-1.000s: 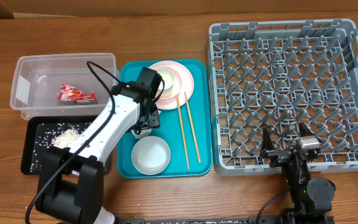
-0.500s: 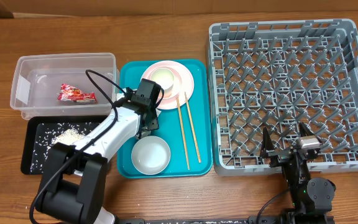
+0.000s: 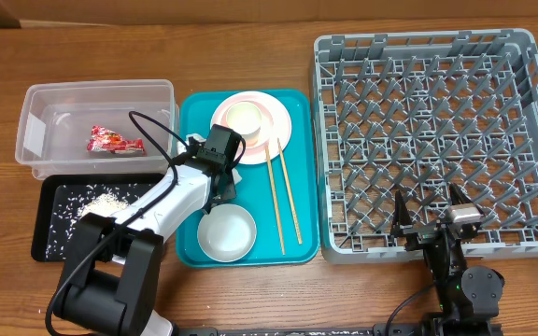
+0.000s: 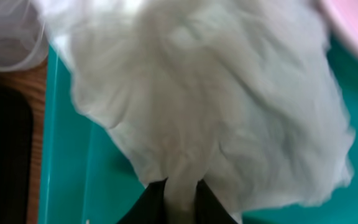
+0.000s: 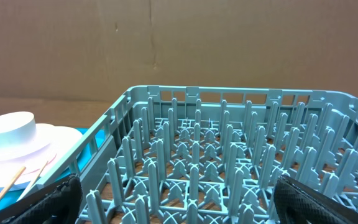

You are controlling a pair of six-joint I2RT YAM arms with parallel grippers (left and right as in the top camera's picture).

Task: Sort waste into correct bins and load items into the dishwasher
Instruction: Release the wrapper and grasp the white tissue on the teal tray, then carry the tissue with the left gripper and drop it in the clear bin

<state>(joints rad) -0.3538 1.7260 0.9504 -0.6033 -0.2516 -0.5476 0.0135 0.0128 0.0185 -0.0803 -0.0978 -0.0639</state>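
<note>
While my left end effector (image 4: 178, 194) clenches the napkin (image 4: 204, 93) over the tray (image 3: 187, 233) left of the table's middle, I judge waste sorting in hand; next comes a lift and carry to the tub (image 3: 96, 86) toward the far-left corner. Near the front edge, my right end effector (image 3: 428, 222) rests released.

Left arm (image 3: 171, 191) outstretched and low, jaws clamped; right arm (image 3: 448, 254) folded, jaws wide apart.

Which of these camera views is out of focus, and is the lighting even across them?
Left wrist: the napkin fills the frame, too close and soft, its folds smeared. Right wrist: the dish rack is fairly sharp, while the dark fingers in the bottom corners are blurred. Overhead: crisp and evenly lit, with only soft shadows.
</note>
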